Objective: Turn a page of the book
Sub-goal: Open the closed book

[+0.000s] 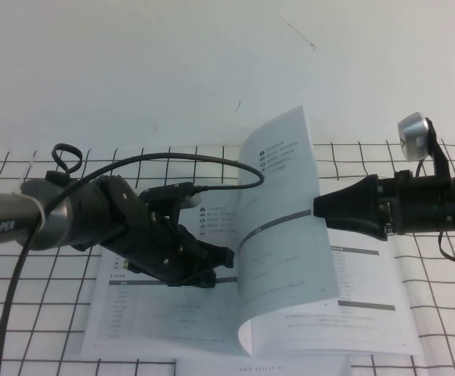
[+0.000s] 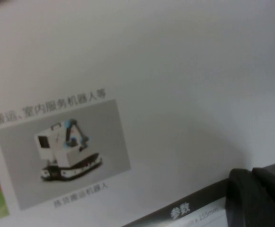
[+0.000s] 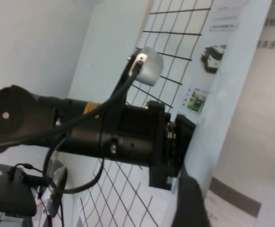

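Observation:
The book [image 1: 368, 305] lies open on the gridded table. Its page [image 1: 282, 227] stands upright in the middle, curved, with its top corner leaning right. My right gripper [image 1: 319, 207] reaches in from the right and is open, touching the page's right edge. In the right wrist view one dark fingertip [image 3: 189, 203] lies against the page [image 3: 232, 94]. My left gripper [image 1: 215, 266] rests shut on the book's left side, just left of the raised page. Its dark fingers [image 2: 255, 198] lie on a sheet printed with a small robot vehicle [image 2: 68, 151].
A separate white sheet [image 1: 258, 366] lies at the table's front edge below the book. The black-gridded white surface [image 1: 23, 313] spreads to both sides. A black cable [image 1: 172, 157] arcs over my left arm. A plain white wall stands behind.

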Robot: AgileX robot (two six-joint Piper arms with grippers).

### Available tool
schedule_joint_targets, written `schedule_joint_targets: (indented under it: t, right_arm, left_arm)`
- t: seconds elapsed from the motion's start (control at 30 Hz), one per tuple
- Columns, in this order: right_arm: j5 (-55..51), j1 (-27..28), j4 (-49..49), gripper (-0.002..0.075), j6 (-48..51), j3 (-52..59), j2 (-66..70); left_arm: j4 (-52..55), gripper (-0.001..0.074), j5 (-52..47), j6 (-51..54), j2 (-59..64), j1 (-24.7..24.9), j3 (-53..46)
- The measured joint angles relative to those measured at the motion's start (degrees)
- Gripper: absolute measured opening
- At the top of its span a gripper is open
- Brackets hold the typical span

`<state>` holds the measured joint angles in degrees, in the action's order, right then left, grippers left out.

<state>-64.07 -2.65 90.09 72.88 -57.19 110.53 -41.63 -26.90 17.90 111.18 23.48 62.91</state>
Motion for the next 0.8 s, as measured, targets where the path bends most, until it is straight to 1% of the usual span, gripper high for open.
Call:
schedule_joint_targets:
  t: [0.3, 0.67, 0.8]
  right_arm:
    - [-1.7, -0.1, 5.9, 0.0441, 2.3, 0.0, 0.0]
    - [-1.9, -0.1, 6.4, 0.0441, 2.8, 0.0, -2.8]
    - [-1.9, -0.1, 6.4, 0.0441, 2.9, 0.0, -2.8]
  left_arm:
    - [-0.1, -0.0003, 0.0, 0.0, 0.0, 0.0, 0.0]
    - [-0.2, -0.0003, 0.3, 0.1, -0.2, 0.0, 0.0]
    - [0.0, -0.0003, 0.6, 0.5, -2.3, 0.0, -0.6]
